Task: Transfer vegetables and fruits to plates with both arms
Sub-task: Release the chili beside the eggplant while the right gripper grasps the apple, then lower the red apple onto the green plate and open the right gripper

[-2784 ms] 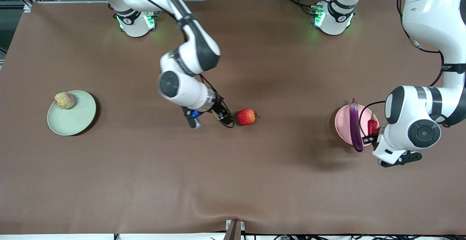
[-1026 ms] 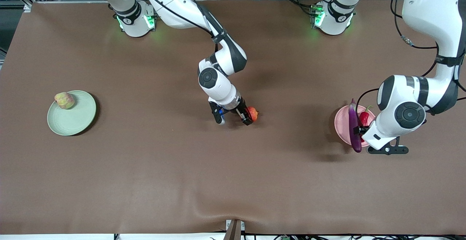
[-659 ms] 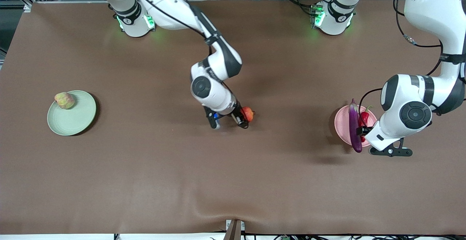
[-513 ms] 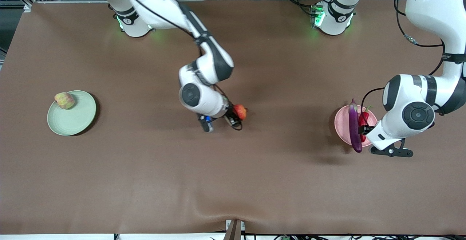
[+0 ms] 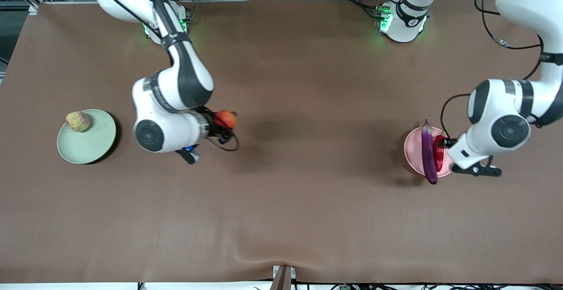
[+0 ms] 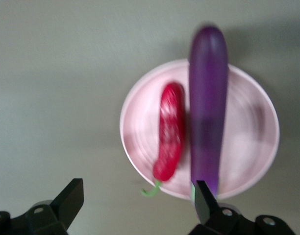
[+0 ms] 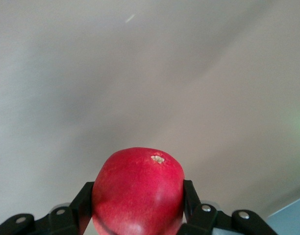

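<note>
My right gripper (image 5: 223, 125) is shut on the red apple (image 5: 226, 118), held in the air over the bare table between the green plate (image 5: 94, 145) and the table's middle. In the right wrist view the apple (image 7: 138, 190) sits between the black fingers (image 7: 189, 198). The bumpy yellow-green fruit (image 5: 78, 121) lies on the green plate's rim. The purple eggplant (image 5: 428, 151) and red chili (image 5: 438, 152) lie on the pink plate (image 5: 413, 149). My left gripper (image 6: 135, 205) is open and empty, above the pink plate's (image 6: 243, 147) edge, with eggplant (image 6: 208, 107) and chili (image 6: 170, 129) below.
The brown table cover (image 5: 308, 202) is bare between the two plates. The arm bases with green lights (image 5: 400, 19) stand along the table's farthest edge. A small bracket (image 5: 283, 277) sticks up at the nearest edge.
My right gripper closed on the apple, lifted it and carried it toward the green plate. My left gripper drew back a little from the pink plate, where the chili now lies.
</note>
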Controlling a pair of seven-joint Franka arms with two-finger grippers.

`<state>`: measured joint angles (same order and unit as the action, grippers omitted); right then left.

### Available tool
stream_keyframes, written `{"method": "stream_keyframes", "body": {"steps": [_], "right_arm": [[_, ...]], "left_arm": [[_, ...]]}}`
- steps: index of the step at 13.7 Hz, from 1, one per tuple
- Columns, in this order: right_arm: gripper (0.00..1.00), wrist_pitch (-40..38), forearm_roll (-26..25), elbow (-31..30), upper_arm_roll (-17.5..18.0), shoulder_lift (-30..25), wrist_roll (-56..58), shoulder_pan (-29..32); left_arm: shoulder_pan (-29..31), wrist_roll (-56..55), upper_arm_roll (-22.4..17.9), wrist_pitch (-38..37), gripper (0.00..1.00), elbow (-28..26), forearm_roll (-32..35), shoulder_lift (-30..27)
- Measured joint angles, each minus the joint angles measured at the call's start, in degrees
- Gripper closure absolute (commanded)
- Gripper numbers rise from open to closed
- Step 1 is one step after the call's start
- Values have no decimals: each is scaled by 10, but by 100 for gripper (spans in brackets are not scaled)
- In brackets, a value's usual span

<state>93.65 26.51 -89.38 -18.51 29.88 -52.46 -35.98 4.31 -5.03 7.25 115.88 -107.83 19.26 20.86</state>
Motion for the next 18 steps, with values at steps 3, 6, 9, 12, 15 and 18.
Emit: {"method": "stream_keyframes", "body": {"steps": [3, 6, 9, 12, 15, 18], "right_arm": [[100, -3, -44, -91, -82, -40, 180, 0], [100, -8, -119, -132, -171, -57, 353, 7], [100, 37, -165, -149, -194, -50, 534, 84], [100, 105, -166, -161, -194, -11, 624, 146], [100, 154, -166, -164, -193, 24, 691, 169], [1, 171, -164, -164, -192, 50, 718, 194]], "left_arm": [[-2, -20, 19, -4, 0, -96, 0, -79], [-1, -21, 25, -37, 0, -163, -14, -167], [-2, -19, 49, -84, 0, -130, -62, -211], [-4, -19, 59, -155, 0, -31, -102, -214], [-6, -19, 58, -203, 0, 45, -122, -212], [-49, -19, 9, -251, 0, 103, -154, -212]]}}
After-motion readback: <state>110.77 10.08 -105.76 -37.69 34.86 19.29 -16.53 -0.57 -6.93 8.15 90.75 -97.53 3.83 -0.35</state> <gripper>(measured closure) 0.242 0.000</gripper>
